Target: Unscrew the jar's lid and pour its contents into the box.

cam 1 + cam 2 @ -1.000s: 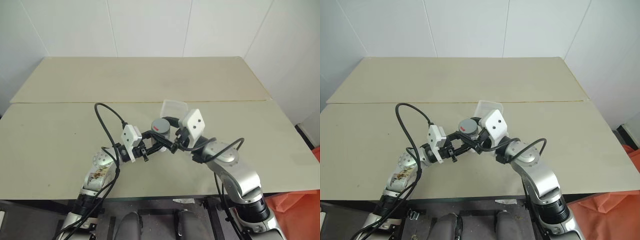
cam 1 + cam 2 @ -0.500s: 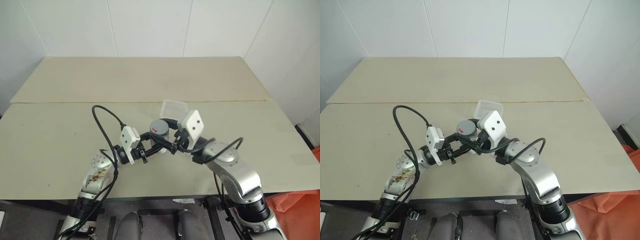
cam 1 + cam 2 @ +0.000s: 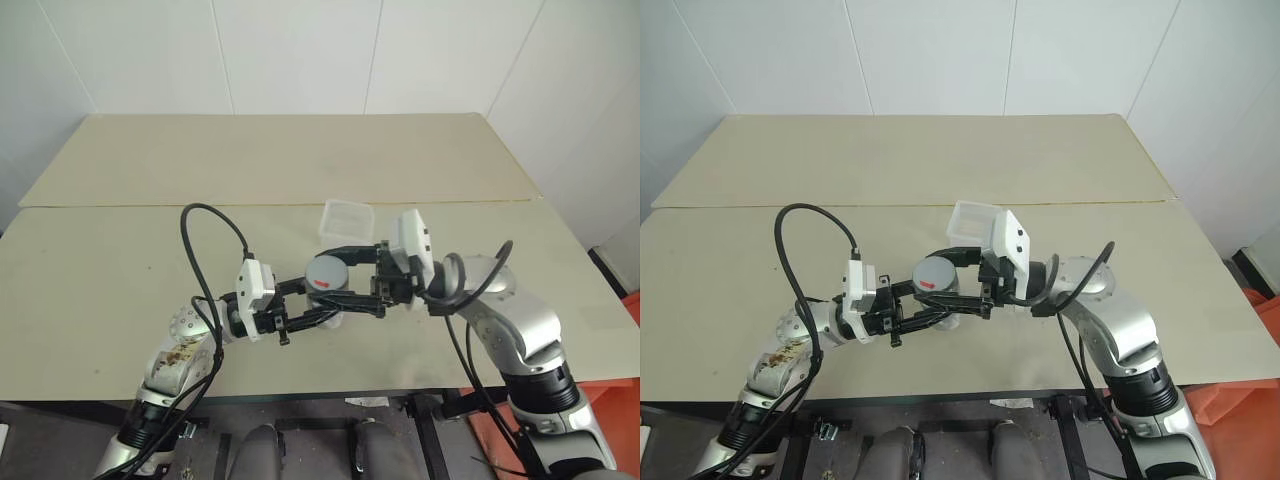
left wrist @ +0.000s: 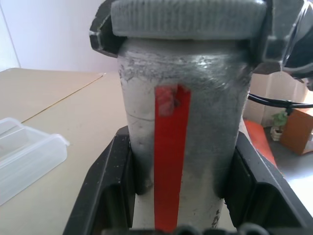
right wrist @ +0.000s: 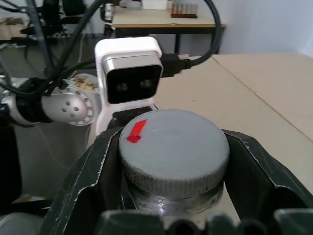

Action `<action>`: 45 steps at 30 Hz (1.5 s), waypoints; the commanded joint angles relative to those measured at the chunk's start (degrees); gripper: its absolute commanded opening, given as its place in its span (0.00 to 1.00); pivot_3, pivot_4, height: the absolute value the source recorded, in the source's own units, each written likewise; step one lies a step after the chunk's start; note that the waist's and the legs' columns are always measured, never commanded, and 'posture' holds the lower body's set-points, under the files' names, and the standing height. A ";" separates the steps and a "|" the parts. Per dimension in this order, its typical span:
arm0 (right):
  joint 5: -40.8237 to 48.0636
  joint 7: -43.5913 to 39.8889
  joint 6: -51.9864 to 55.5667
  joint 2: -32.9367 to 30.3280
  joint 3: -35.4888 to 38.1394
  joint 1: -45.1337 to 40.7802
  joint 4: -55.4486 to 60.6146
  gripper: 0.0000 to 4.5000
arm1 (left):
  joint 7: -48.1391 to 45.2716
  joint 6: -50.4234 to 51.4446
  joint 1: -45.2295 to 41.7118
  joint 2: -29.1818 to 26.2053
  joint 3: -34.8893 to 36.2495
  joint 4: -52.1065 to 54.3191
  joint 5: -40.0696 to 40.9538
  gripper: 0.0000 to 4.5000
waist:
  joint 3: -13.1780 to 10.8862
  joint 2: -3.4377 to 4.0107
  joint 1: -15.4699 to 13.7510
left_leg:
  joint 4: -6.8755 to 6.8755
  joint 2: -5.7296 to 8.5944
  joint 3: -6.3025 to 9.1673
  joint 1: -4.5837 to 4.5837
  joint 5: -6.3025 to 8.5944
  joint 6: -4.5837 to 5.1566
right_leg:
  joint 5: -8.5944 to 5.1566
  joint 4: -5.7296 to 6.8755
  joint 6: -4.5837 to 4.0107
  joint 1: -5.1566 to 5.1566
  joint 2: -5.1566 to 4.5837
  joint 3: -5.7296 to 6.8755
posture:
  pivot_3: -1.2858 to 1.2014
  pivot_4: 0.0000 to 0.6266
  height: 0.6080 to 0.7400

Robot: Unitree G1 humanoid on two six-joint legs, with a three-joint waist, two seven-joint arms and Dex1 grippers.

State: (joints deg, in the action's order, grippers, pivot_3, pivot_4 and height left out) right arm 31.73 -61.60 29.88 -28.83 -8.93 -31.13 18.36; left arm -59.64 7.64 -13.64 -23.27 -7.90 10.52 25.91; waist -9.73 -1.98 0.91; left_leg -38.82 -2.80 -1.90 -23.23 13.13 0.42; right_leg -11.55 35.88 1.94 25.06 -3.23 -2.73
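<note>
Left claw (image 3: 325, 318) gripping jar (image 4: 183, 137), right claw (image 3: 355, 285) – lid (image 5: 173, 147)

table (image 3: 120, 260): beige, seam across | wall (image 3: 300, 50): white panels

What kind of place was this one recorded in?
Probably a robotics lab or test room: a plain beige worktable set against bare white panelled walls, and, in the right wrist view, further desks and loose black cables behind.
</note>
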 commanded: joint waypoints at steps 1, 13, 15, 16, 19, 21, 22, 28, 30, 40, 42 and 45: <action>2.73 -8.96 -3.97 -0.37 -0.60 -3.40 -1.72 0.63 | 0.91 -0.13 -1.61 1.59 -1.70 1.81 -0.40 0.44 | 0.00 0.00 -0.04 | 0.00 0.00 0.00 0.00 0.00 0.00 | 0.03 -0.01 0.05 0.00 0.00 0.00 | 0.52 0.24 1.00; 0.15 -21.65 -11.16 0.48 -0.02 -9.85 -16.02 0.78 | 2.30 -1.82 -1.34 2.74 -2.58 1.66 -2.73 0.44 | 0.00 0.00 0.04 | 0.01 0.00 0.00 0.00 0.00 0.00 | 0.12 0.00 0.16 0.01 0.02 0.00 | 0.52 0.24 1.00; 1.02 -22.99 -10.31 -0.32 0.70 -10.01 -16.15 0.91 | 2.66 -2.16 -1.19 2.74 -2.27 1.45 -2.81 0.44 | 0.00 0.01 -0.03 | 0.01 0.00 0.00 -0.01 0.00 0.00 | 0.12 0.02 0.16 0.02 0.02 0.00 | 0.52 0.24 1.00; 1.53 -23.44 -10.12 -0.67 1.27 -9.86 -15.92 0.99 | 2.83 -2.27 -1.08 2.78 -2.13 1.34 -2.80 0.44 | 0.00 0.01 -0.06 | 0.00 0.00 0.00 -0.01 0.00 0.00 | 0.12 0.02 0.16 0.01 0.02 0.00 | 0.52 0.24 1.00; 1.82 -23.28 -10.86 -1.40 2.60 -8.90 -14.93 0.99 | 3.06 -2.90 -0.82 2.84 -1.88 0.87 -3.15 0.44 | 0.00 0.01 -0.23 | 0.00 0.01 0.00 -0.02 0.00 0.00 | 0.13 0.01 0.14 0.01 0.00 0.00 | 0.52 0.24 1.00; 1.11 -22.45 -12.15 -2.26 3.66 -7.53 -13.76 0.99 | 3.07 -3.00 -0.67 2.67 -1.67 0.60 -3.27 0.44 | 0.00 0.01 -0.25 | 0.00 0.02 0.00 -0.04 0.00 0.00 | 0.13 0.01 0.14 0.01 0.00 0.00 | 0.52 0.24 1.00; 1.32 -21.67 -11.66 -2.91 4.32 -6.94 -13.00 0.99 | 3.09 -2.99 -0.74 2.62 -1.51 0.33 -3.28 0.44 | 0.00 0.01 -0.27 | 0.00 0.02 0.00 -0.03 0.00 0.00 | 0.13 0.01 0.14 0.01 -0.01 0.00 | 0.52 0.24 1.00; 0.55 -9.20 -9.03 -5.71 9.30 -0.76 -2.87 0.99 | 4.56 -4.07 -1.38 3.05 -0.82 -1.94 -4.59 0.44 | 0.00 0.01 -0.22 | 0.02 0.02 0.00 -0.04 0.00 0.00 | 0.11 0.01 0.15 0.04 -0.01 0.01 | 0.52 0.24 1.00; 0.41 -4.37 -9.63 -5.24 11.25 2.56 2.32 0.99 | 5.84 -4.72 -1.65 3.43 -0.62 -2.85 -5.51 0.44 | 0.00 0.00 -0.21 | 0.02 0.02 0.00 -0.05 0.00 0.00 | 0.11 0.01 0.16 0.04 0.00 0.01 | 0.52 0.24 1.00; -8.79 32.72 7.59 5.13 4.27 12.21 24.27 0.99 | 10.42 -9.45 -4.92 5.79 -0.17 -8.02 -9.76 0.44 | 0.00 0.00 -0.13 | -0.05 0.04 0.00 -0.05 0.00 -0.01 | 0.05 0.08 0.08 0.05 -0.02 -0.01 | 0.52 0.24 1.00; -9.85 36.73 9.07 7.88 2.49 12.83 24.87 0.99 | 10.44 -10.02 -5.41 5.91 -0.25 -8.86 -9.85 0.44 | 0.00 0.01 -0.01 | -0.04 0.05 0.00 -0.04 0.00 -0.01 | 0.06 0.06 0.09 0.05 -0.04 -0.02 | 0.52 0.24 1.00; -13.81 39.71 8.00 8.96 -0.42 12.94 24.03 0.99 | 10.21 -10.54 -6.03 6.22 -0.45 -9.65 -9.86 0.44 | 0.00 0.00 -0.07 | -0.02 0.05 0.00 -0.05 0.00 0.00 | 0.07 0.06 0.11 0.06 -0.03 -0.02 | 0.52 0.24 1.00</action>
State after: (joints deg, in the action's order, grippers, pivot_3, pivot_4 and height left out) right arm 20.05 -23.90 38.64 -19.93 -8.98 -17.67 40.79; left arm -49.52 -1.23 -18.45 -17.47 -8.84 0.20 15.87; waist -9.73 -1.97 0.85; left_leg -38.84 -2.75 -1.90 -23.29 13.13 0.41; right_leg -11.49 35.93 2.05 25.12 -3.26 -2.75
